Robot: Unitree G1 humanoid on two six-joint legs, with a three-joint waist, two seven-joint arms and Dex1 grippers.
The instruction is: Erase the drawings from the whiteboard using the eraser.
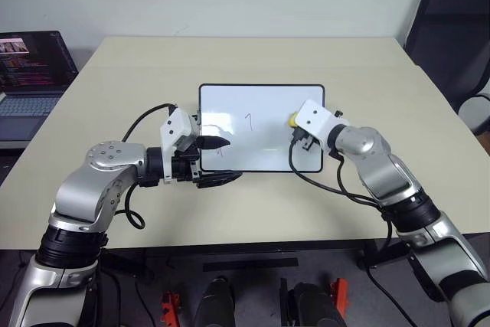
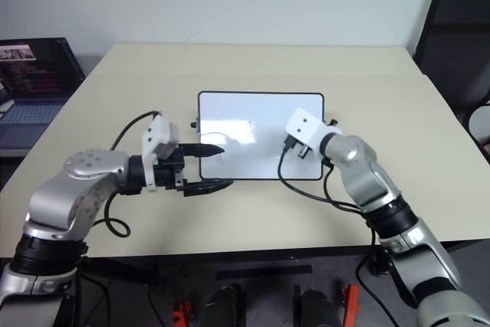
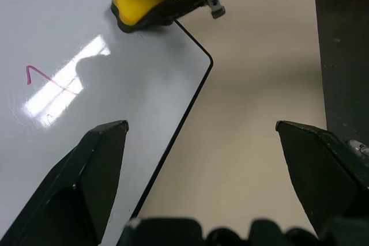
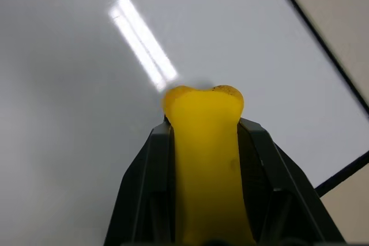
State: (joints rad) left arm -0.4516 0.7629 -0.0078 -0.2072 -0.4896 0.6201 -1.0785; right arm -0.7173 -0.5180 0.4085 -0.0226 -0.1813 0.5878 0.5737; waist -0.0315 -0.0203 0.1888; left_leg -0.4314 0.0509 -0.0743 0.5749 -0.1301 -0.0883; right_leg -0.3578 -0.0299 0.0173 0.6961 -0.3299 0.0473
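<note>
Fingers of the right gripper (image 4: 202, 142) pinch the eraser (image 4: 203, 159) along its long sides, its rounded end poking out beyond them toward the whiteboard (image 1: 260, 112). In the head views the yellow block sits at the board's right side, near the right edge, over bare white surface; whether it presses on the board or hovers just above cannot be told. Left gripper (image 1: 210, 160) has its fingers spread wide, empty, straddling the board's near left corner and lower edge, seemingly placed to steady it.

Drawings: one red mark (image 1: 248, 121) lies near the board's middle, to the left of the eraser, and another (image 1: 220, 151) sits close to the left fingertips at the lower left. A third I cannot make out.

Marks therefore lie leftward from the eraser across the board, so the coming stroke likely needs a sweep toward the robot's left, and the right arm, already holding the tool, is the one to make it. Board rests flat on the counter (image 1: 153, 67), long axis running left to right.
</note>
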